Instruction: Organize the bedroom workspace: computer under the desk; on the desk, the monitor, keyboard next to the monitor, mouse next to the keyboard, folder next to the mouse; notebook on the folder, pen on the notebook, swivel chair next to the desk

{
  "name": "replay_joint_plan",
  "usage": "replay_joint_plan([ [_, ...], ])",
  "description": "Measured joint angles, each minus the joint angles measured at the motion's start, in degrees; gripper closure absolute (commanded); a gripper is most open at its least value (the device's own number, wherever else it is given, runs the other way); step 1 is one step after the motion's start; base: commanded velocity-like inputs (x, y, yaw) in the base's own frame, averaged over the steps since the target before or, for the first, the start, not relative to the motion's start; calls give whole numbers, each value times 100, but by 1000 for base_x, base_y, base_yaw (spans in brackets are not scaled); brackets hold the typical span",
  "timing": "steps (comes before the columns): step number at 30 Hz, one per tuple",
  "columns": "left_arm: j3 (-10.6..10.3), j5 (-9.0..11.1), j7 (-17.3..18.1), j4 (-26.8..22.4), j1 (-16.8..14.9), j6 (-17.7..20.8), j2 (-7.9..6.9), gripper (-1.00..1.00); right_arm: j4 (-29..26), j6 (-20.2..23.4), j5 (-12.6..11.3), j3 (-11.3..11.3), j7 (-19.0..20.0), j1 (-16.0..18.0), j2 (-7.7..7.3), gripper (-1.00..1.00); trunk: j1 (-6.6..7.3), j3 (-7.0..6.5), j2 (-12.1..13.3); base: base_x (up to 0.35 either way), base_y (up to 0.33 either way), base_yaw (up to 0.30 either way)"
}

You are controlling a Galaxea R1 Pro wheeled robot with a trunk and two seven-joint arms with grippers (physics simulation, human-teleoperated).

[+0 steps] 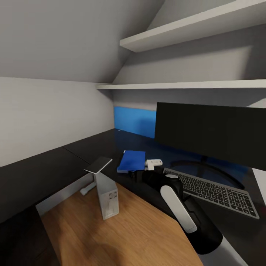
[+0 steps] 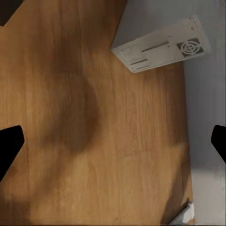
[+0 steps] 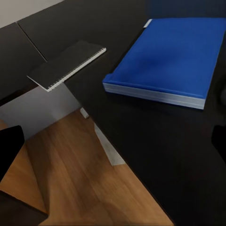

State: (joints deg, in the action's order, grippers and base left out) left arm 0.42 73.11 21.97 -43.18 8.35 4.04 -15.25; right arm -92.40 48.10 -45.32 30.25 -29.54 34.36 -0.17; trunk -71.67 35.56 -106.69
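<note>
The blue folder point(image 1: 131, 161) point(image 3: 172, 54) lies flat on the black desk point(image 1: 92, 147). Right of it is a small white object point(image 1: 153, 162), then the keyboard point(image 1: 218, 192) in front of the wide monitor point(image 1: 210, 133). The dark spiral notebook point(image 1: 99, 164) point(image 3: 66, 63) rests on the desk, jutting over its edge; the grey-white computer point(image 1: 108, 197) point(image 2: 160, 44) stands on the floor at the desk's edge. My right gripper point(image 1: 137, 174) point(image 3: 113, 141) hovers open over the desk edge just short of the folder. My left gripper point(image 2: 113, 141) is open above the wood floor beside the computer.
A blue back panel point(image 1: 135, 122) stands behind the desk, with two white wall shelves point(image 1: 184, 85) above the monitor. The desk wraps round on the left along a grey wall. Wood floor point(image 1: 129, 229) fills the inner corner, with a white desk leg point(image 1: 87, 190) near the computer.
</note>
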Motion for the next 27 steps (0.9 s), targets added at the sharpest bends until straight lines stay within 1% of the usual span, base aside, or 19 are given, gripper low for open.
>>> replay_joint_plan([
  [1,2,24,-12,-170,-34,95,6,-100,0,0,0,2,1,-1,-1,-100,0,0,0,-6,-6,-6],
  [3,3,135,-53,-546,-104,291,22,-100,-2,1,0,2,3,-3,0,-100,0,0,0,-4,-4,-4],
  [4,-1,289,-122,-898,-215,424,55,-100,-5,4,0,1,4,-4,-2,-100,0,-1,0,-2,-2,-1],
  [5,-1,467,-327,-1407,-412,549,141,-100,-7,7,2,-1,6,-5,-4,-100,0,0,0,0,0,0],
  [6,1,589,-736,-2025,-632,617,208,-100,-8,8,-1,5,6,-5,-2,-100,0,-1,0,0,0,0],
  [7,3,638,-1053,-2325,-769,644,236,-100,-9,8,-2,9,6,-5,0,-100,0,-1,0,0,0,0],
  [11,4,689,-1764,-2879,-1078,670,267,-100,-9,8,-1,13,6,-6,1,-100,0,-1,0,0,0,0],
  [12,4,714,-2096,-3031,-1248,677,279,-100,-9,9,-1,8,6,-6,-2,-100,0,-2,0,0,0,0],
  [13,5,728,-2239,-3085,-1346,679,285,-100,-9,8,0,4,6,-6,-3,-100,0,-1,0,0,0,0],
  [15,2,873,-2599,-3192,-1617,685,347,-100,-9,10,3,-14,6,-6,-5,-100,0,-2,1,0,0,0],
  [16,-1,992,-2767,-3219,-1759,678,454,-100,-9,12,5,-32,7,-6,-11,-100,0,-2,1,0,0,0],
  [17,-2,1015,-2813,-3214,-1802,674,505,-100,-9,13,7,-39,8,-6,-24,-100,0,-1,1,0,0,0],
  [18,0,1024,-2829,-3207,-1816,672,525,-100,-9,13,7,-41,8,-6,-37,-100,0,-1,1,39,0,0],
  [19,0,1036,-2840,-3177,-1835,666,556,-100,-9,15,10,-42,10,-6,-88,-100,0,-1,0,86,0,0],
  [22,-13,1042,-2832,-3101,-1852,597,595,-100,-9,13,4,-36,17,-7,-179,-100,2,-1,0,185,0,0],
  [23,-21,1037,-2821,-3023,-1860,520,644,-100,-9,13,3,-28,20,-7,-217,-100,2,-1,0,260,0,0],
  [25,-28,1032,-2809,-2936,-1869,447,701,-100,-9,12,1,-14,23,-7,-250,-100,3,-1,0,296,0,0],
  [27,-30,1033,-2804,-2906,-1872,419,723,-100,-9,11,0,-7,22,-7,-263,-100,3,-1,0,313,0,0],
])
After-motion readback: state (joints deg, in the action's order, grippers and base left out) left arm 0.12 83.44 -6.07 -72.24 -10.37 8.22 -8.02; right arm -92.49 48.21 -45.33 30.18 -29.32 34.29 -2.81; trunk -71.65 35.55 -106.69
